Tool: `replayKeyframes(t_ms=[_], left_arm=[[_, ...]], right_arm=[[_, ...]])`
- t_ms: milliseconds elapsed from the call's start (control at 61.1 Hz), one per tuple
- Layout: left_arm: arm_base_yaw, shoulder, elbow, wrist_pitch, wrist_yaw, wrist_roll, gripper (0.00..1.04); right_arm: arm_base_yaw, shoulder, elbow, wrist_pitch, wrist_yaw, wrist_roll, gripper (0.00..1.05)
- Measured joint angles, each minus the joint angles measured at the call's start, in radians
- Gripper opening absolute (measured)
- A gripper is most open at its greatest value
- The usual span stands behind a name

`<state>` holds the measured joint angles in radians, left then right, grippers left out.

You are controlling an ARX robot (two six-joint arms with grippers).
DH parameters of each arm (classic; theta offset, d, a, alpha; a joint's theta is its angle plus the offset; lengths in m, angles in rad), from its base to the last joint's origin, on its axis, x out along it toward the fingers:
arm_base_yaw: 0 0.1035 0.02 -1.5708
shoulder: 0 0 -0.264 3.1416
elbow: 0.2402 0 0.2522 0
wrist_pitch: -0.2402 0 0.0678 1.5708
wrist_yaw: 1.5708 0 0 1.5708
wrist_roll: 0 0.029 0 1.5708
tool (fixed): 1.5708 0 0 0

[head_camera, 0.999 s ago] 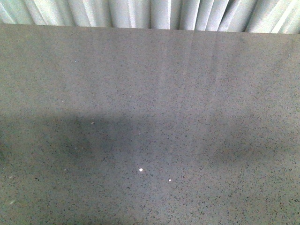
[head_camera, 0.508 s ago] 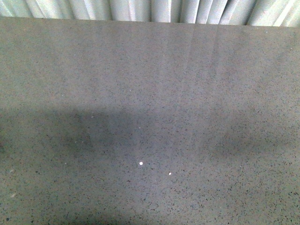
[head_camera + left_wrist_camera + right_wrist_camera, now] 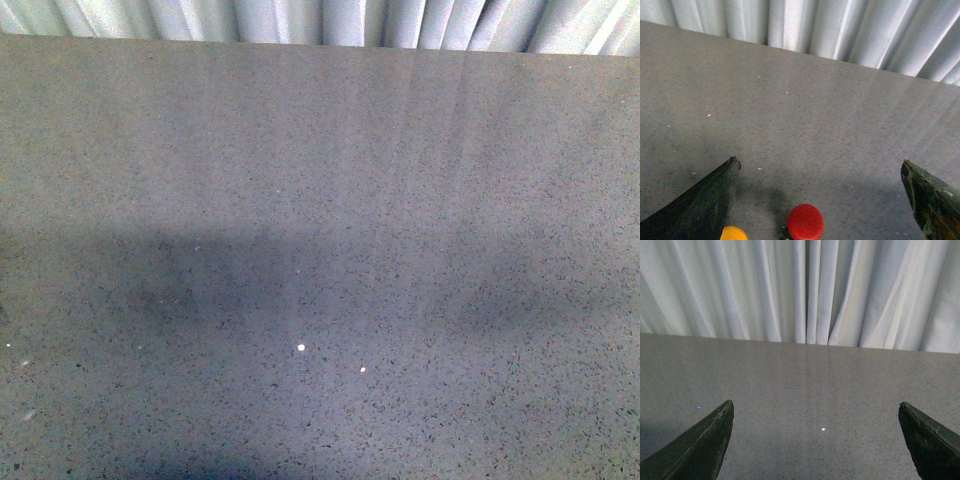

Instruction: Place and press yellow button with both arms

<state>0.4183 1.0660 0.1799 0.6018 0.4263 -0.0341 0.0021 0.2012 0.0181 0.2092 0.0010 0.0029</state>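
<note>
yellow button point(image 3: 734, 234) | only cap visible | on grey tabletop point(image 3: 790, 125)

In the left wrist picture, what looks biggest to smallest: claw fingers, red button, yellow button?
1. Claw fingers, biggest, being nearest the camera.
2. Red button.
3. Yellow button, but the picture edge cuts it off, so unsure.

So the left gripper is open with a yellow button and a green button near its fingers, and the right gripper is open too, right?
Not quite: the second button is red, not green. The left wrist view shows the red button beside the yellow button near the open left gripper. The right gripper is open too.
</note>
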Motion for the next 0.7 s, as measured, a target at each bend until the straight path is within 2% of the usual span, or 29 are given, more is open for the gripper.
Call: replayKeyframes(t_ms=[147,295,704], left_arm=[[0.082,0.296,0.027,0.181,0.01,0.046,0.96],[0.123,0.425,0.043,0.259,0.025,0.075,0.96],[0.182,0.573,0.048,0.341,0.048,0.14,0.96]], right_arm=[[0.0,0.0,0.0,0.0,0.001,0.0,0.96],[0.0,0.0,0.0,0.0,0.001,0.0,0.96],[0.0,0.0,0.0,0.0,0.001,0.0,0.96]])
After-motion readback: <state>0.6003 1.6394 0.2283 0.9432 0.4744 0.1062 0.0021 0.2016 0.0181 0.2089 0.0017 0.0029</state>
